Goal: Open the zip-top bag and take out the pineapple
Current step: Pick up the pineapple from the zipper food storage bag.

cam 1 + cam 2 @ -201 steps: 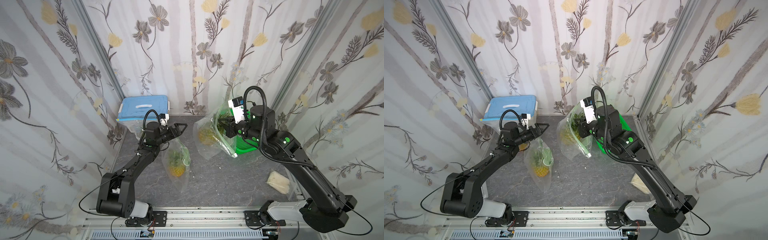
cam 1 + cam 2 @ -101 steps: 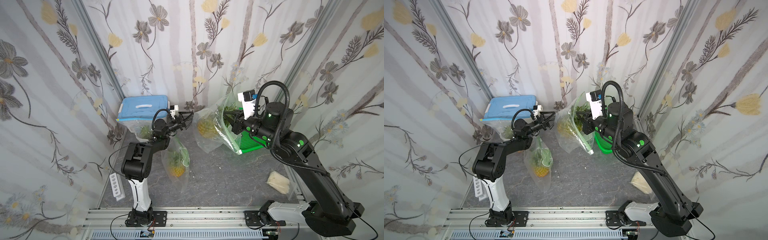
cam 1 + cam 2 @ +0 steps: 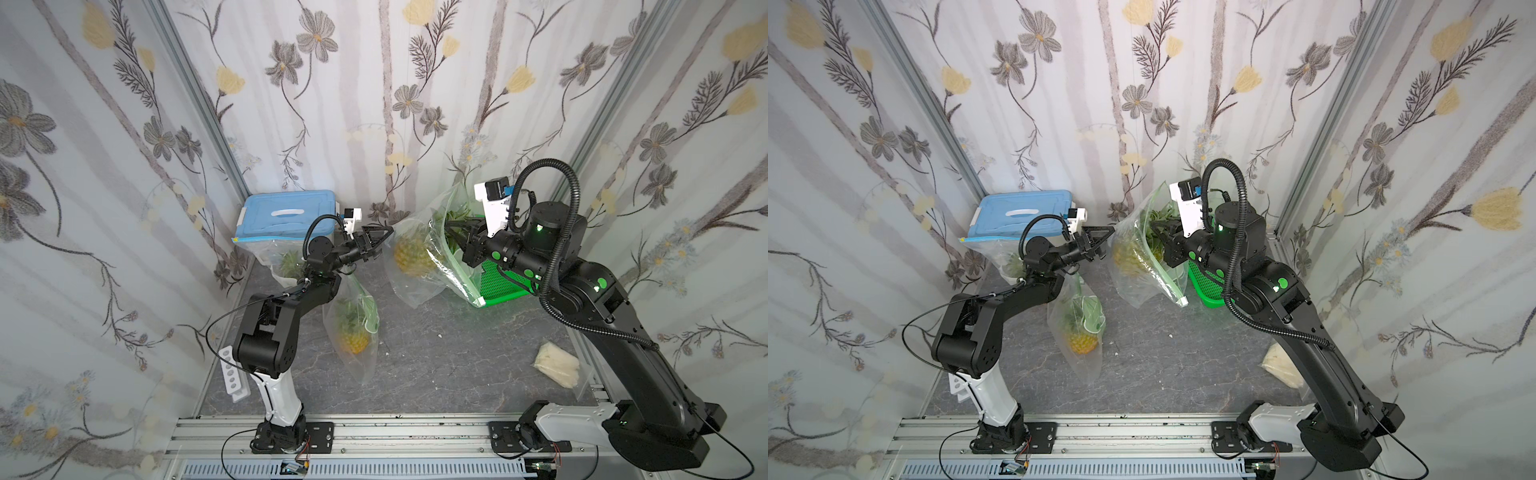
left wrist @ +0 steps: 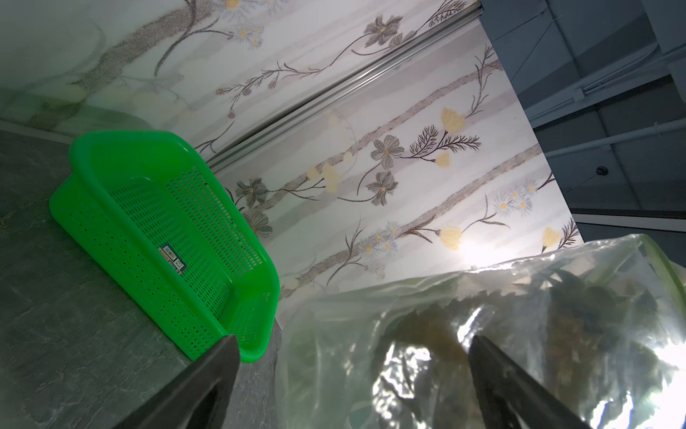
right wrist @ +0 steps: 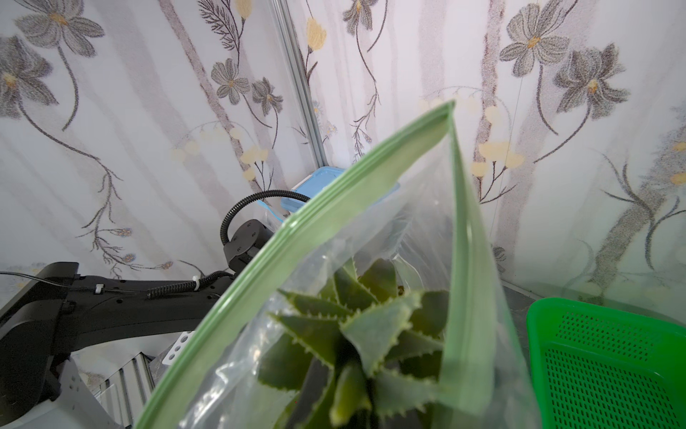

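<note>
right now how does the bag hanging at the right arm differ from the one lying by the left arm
The hanging bag is held up, the flat bag lies on the table. The hanging bag's mouth gapes open in the right wrist view; the flat bag's is hidden. Both are clear and hold a pineapple.

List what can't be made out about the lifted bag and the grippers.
- Right gripper pinch: in both top views the bag film hides it; the right wrist view shows no clear fingers.
- Left gripper touching the bag or not: too small in top views; glare blurs the left wrist view.
- Pineapple body: cut off by the right wrist view's edge; only leaves show.
</note>
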You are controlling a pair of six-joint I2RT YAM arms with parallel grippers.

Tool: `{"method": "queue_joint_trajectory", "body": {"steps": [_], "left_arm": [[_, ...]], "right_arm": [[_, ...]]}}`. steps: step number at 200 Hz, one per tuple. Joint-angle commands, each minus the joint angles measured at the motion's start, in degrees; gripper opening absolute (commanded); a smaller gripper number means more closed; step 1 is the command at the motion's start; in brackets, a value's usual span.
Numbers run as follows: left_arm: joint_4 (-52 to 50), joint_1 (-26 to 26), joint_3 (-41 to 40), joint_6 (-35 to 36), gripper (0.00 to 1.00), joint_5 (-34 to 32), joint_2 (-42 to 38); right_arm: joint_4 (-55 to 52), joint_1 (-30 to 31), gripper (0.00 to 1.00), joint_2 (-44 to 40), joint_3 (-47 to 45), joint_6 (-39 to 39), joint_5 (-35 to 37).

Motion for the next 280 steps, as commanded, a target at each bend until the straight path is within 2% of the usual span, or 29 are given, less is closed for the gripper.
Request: {"method": "queue_joint_trajectory", "body": {"steps": [1, 13, 30, 55, 78, 93, 107, 113, 126, 136, 142, 174, 193, 232, 280], "left_arm": [[6.0, -0.2, 1.2, -3.5, 0.93, 0.5, 1.9], [7.2, -0.5, 2.2, -4.7, 0.79, 1.0, 2.4], [5.5, -1.0, 3.0, -3.9, 0.39, 1.2, 2.4], [4.1, -1.2, 2.7, -2.9, 0.00, 1.0, 2.0], [3.3, -1.2, 1.4, -2.2, 0.00, 0.2, 1.0], [-2.4, -1.1, 0.2, 2.0, 0.00, -1.0, -1.5], [-15.6, -0.9, -1.1, 11.0, 0.00, -3.2, -6.4], [-23.6, -0.9, -1.2, 17.4, 0.00, -5.2, -9.1], [-43.4, -1.3, 0.0, 31.7, 0.00, -12.0, -15.7], [-54.0, -1.6, 1.2, 40.1, 0.00, -17.8, -19.8], [-58.9, -1.8, 2.1, 44.1, 0.00, -20.1, -21.8], [-76.2, -2.5, 7.0, 55.9, 0.00, -32.1, -26.5], [-79.9, -3.7, 7.4, 59.3, 0.00, -38.9, -27.1], [-82.5, -3.8, 6.6, 61.4, 0.00, -50.0, -26.2], [-84.4, -3.7, 6.6, 61.9, 0.00, -59.8, -24.8]], "right_arm": [[10.4, 0.0, 0.00, 0.5, 1.0, -0.6, -1.1], [10.4, 0.0, 0.00, 0.8, 1.0, -0.6, -1.2], [10.6, 0.0, 0.00, 1.4, 0.9, -0.6, -1.1], [10.9, 0.0, 0.00, 1.7, 0.6, -0.6, -0.6], [10.5, 0.0, 0.00, 1.4, 0.2, -0.8, 0.8], [10.3, 0.0, 0.00, 0.9, -0.5, -0.9, 1.4], [9.9, 0.0, 0.00, -0.1, -1.4, -1.1, 2.4], [9.7, 0.0, 0.00, -0.7, -1.9, -1.1, 3.0], [9.2, 0.0, 0.00, -2.0, -2.9, -1.3, 3.9], [9.1, 0.0, 0.00, -3.0, -3.6, -1.4, 4.4], [9.0, 0.0, 0.00, -3.4, -4.0, -1.4, 4.6], [8.9, -0.1, 0.00, -5.3, -6.3, -1.6, 5.7], [9.6, -0.1, 0.00, -6.4, -8.1, -1.5, 6.3], [10.9, -1.2, 0.00, -9.6, -11.4, -1.6, 8.7], [11.4, -4.5, 0.00, -10.2, -12.2, -2.0, 12.2]]}}
